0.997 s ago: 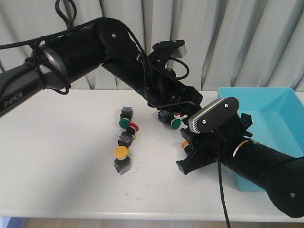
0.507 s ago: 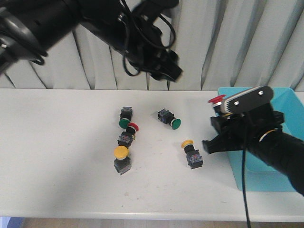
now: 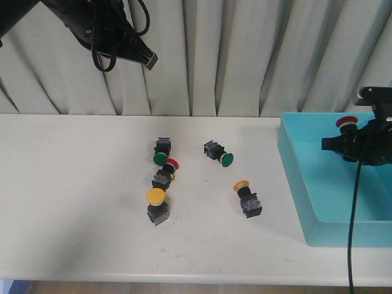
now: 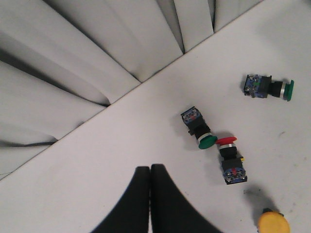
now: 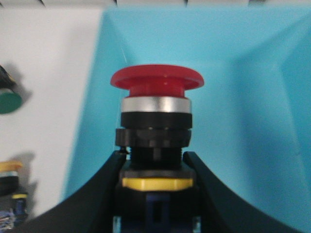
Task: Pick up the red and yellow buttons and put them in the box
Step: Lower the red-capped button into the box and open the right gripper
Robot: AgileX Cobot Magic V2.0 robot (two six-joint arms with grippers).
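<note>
Right fingers (image 5: 204, 194) clamped on red button (image 5: 155, 116) above box (image 5: 252, 58); left gripper (image 4: 150, 194) closed, empty. Risk: release from height, button bounces over wall.

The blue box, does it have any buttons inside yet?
Looks empty: the box shows bare floor; the right pincer holds a red button above it.

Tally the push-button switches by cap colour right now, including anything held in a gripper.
Red-capped push-button switches: 2, one on the table, one in the right gripper over the turquoise plastic bin.
Yellow-capped: 2.
Green-capped: 2.
Total: 6.
</note>
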